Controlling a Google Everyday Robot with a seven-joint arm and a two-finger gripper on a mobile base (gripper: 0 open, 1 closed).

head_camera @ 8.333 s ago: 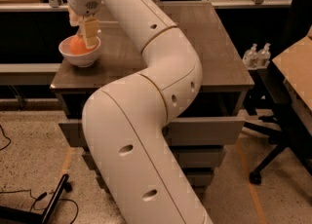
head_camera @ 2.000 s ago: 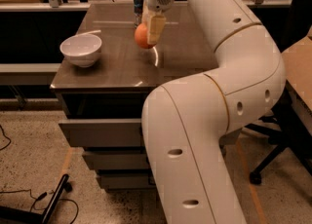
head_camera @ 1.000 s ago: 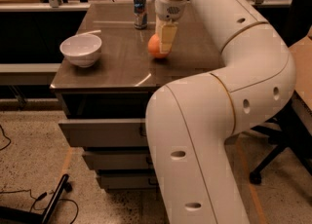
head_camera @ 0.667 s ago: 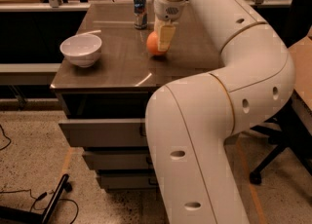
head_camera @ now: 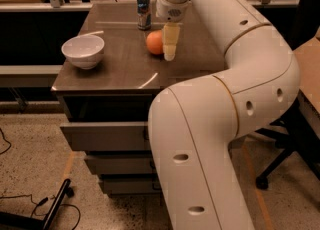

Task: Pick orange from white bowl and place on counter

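Observation:
The orange [head_camera: 154, 42] is low on the grey-brown counter [head_camera: 120, 66], near its middle back; it rests on the top. My gripper [head_camera: 164, 51] reaches down from above and is open by the orange, with one pale finger [head_camera: 170, 41] against the fruit's right side and the other hidden behind it. The white bowl [head_camera: 83, 50] stands empty at the counter's left front, well apart from the gripper.
A drink can [head_camera: 143, 9] stands upright just behind and left of the orange. My white arm [head_camera: 235, 74] arches over the counter's right side and front. Drawers [head_camera: 107, 136] are below. A black chair base [head_camera: 285, 144] is at the right, a black stand [head_camera: 52, 211] on the floor at the left.
Earlier the gripper was at the bowl with the orange. It carried the orange right across the counter and lowered it; over the last second it has stayed nearly still.

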